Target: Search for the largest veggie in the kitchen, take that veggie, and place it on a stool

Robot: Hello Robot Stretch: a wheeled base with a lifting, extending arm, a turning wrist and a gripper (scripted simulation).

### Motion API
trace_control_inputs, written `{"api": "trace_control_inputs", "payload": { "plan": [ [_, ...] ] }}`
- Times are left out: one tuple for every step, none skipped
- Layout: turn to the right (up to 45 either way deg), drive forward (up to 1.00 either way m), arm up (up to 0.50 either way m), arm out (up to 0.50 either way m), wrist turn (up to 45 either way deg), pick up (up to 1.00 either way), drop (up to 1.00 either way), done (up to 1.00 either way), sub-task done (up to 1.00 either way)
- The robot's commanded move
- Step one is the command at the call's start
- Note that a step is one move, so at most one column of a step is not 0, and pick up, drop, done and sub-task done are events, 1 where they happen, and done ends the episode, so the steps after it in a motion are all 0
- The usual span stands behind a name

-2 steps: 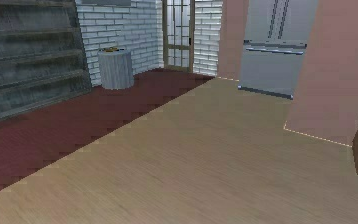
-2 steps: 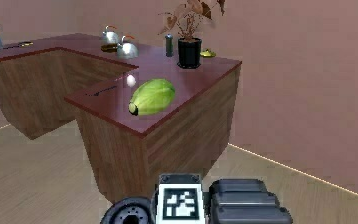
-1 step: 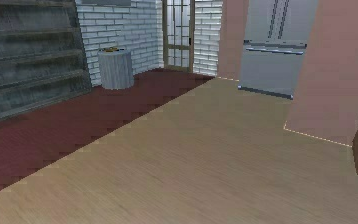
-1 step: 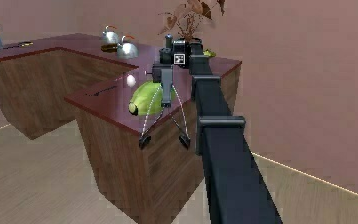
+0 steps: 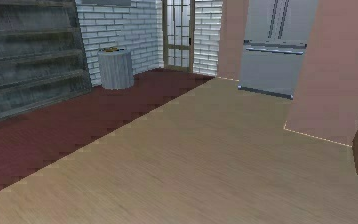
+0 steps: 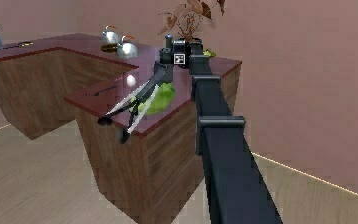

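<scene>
- One arm point(image 6: 222, 150) reaches out over the wooden counter point(image 6: 147, 165). The gripper point(image 6: 117, 123) sits at its far end, fingers slanting down toward the counter's near edge.
- Green veggie point(image 6: 165, 95) lies on the countertop just beside the fingers, near their root. Touching or apart, can't tell.
- Finger state unreadable, and can't tell whether anything is held.
- Second green lump point(image 6: 209, 52) lies beyond the fingers, behind the arm.
- Judgement: taking step. Compare both greens for size, seat the fingers squarely, and lift straight up before retracting.
</scene>
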Motion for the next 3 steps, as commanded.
{"api": "trace_control_inputs", "payload": {
  "plan": [
    [0.0, 0.0, 0.0, 0.0, 45.0, 0.0, 0.0, 0.0, 0.0],
    [0.0, 0.0, 0.0, 0.0, 39.0, 0.0, 0.0, 0.0, 0.0],
    [0.0, 0.0, -0.08, 0.0, 0.0, 0.0, 0.0, 0.0, 0.0]
  ]
}}
